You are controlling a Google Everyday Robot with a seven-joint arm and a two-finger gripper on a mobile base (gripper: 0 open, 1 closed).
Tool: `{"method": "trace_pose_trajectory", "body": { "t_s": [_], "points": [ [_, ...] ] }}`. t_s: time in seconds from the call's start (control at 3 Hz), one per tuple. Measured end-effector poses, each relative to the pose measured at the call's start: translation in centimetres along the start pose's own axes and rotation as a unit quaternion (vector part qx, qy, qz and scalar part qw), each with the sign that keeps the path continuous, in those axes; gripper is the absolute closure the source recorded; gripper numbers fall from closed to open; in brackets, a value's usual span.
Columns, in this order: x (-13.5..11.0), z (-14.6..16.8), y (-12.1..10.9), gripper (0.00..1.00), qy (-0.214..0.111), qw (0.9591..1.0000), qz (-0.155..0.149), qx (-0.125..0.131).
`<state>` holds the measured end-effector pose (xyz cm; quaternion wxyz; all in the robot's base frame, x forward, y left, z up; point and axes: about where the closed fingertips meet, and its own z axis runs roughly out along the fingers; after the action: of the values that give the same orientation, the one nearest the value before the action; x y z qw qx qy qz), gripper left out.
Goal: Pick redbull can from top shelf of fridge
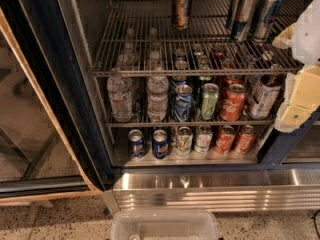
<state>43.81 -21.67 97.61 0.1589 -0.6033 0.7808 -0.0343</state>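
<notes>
Fridge (56, 79) stands open, glass door (30, 114) slid to the left. The top shelf (145, 41) is a wire rack carrying few items: one wider brown-gold can (181, 6) upright near the middle of the rear edge, and a tight group of tall slim silver-and-blue cans at the rear right corner. The redbull can (244, 15) noted here is the nearest of that group, upright, touching its neighbours, and well back from the shelf's front bar. The gripper (300, 79), white and cream, sits at the right edge of the shelf near its front right corner, forward of and below the can group and apart from it; nothing is seen in its grasp, and it is wide open. On the rack beneath are water bottles (157, 96) toward the left edge and assorted soda cans (232, 101) toward the right. A further row of cans (160, 143) lines the lowest level. A clear plastic bin (165, 226) lies on the floor before the ribbed steel base (215, 196).
</notes>
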Motion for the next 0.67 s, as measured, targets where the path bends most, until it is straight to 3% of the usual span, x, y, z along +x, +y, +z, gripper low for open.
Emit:
{"method": "trace_pose_trajectory", "body": {
  "t_s": [0.67],
  "points": [
    [-0.70,0.17,0.03,0.00,-0.003,0.9999,-0.011,0.008]
  ]
}}
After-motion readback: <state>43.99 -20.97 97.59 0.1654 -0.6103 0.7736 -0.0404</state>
